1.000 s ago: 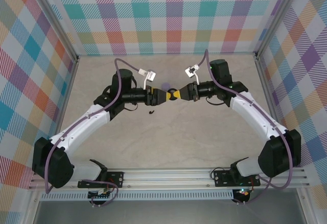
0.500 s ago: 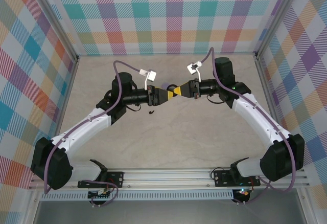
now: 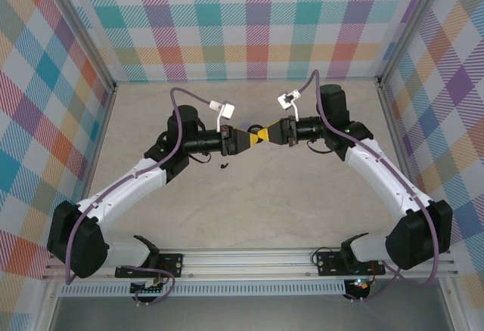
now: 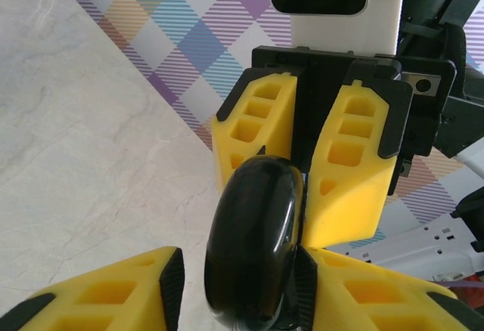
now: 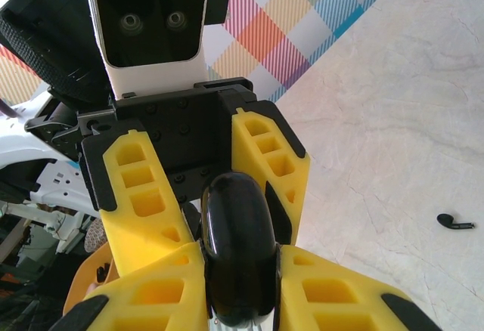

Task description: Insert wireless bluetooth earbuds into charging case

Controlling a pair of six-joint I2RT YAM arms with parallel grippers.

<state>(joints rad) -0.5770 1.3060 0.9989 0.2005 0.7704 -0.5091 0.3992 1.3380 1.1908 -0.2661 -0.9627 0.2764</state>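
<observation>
The right fingers clenched the glossy black charging case in mid-air, the left fingers flanked it — grip uncertain — while one black earbud lay on the counter, probably light and slippery, best pinched across its bud.

Arms: we see white shells on the long links of the left arm and right arm, with bulky black joint housings.
Cables: we count a purple cable along each arm and small white connectors near the wrists.
Hands: the left hand and right hand bear yellow fingers with square hollow pockets and black pads.
Mounts: we find black plates with small screws and a white camera box with two lenses.
</observation>
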